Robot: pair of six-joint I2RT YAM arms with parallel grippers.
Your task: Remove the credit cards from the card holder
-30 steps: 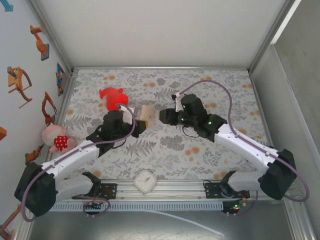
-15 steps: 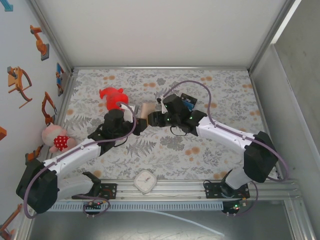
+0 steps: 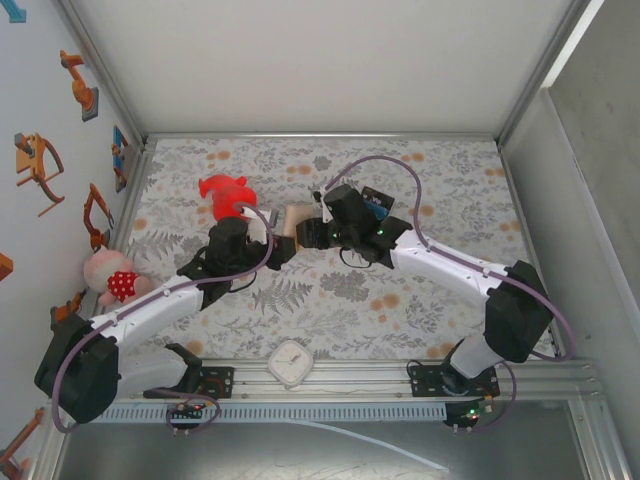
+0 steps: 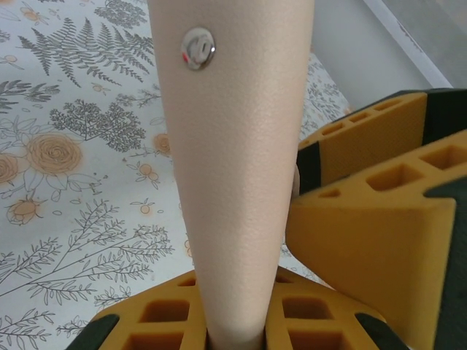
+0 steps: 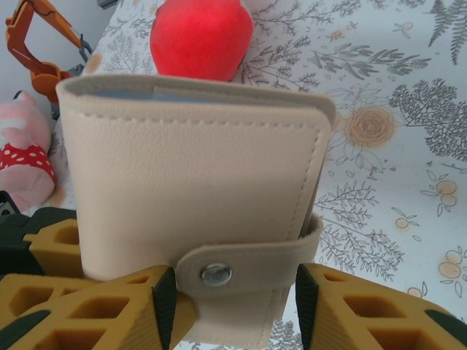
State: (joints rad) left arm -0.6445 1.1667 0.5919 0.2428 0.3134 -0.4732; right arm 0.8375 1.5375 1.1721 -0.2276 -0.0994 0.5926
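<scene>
Tan wallet [image 3: 293, 222] stands on edge, held up over the table [image 3: 400, 310], left of centre and toward the far edge. I see my left gripper [image 3: 282, 246] pinching one end of it between yellow pads [image 4: 365, 240]. Its snap tab [image 5: 219, 271] is fastened. My right gripper [image 5: 230, 292] faces it from the right, fingers spread to either side of the tab; whether they touch it I cannot tell. A red toy [image 5: 201, 33] sits to the left of the wallet.
</scene>
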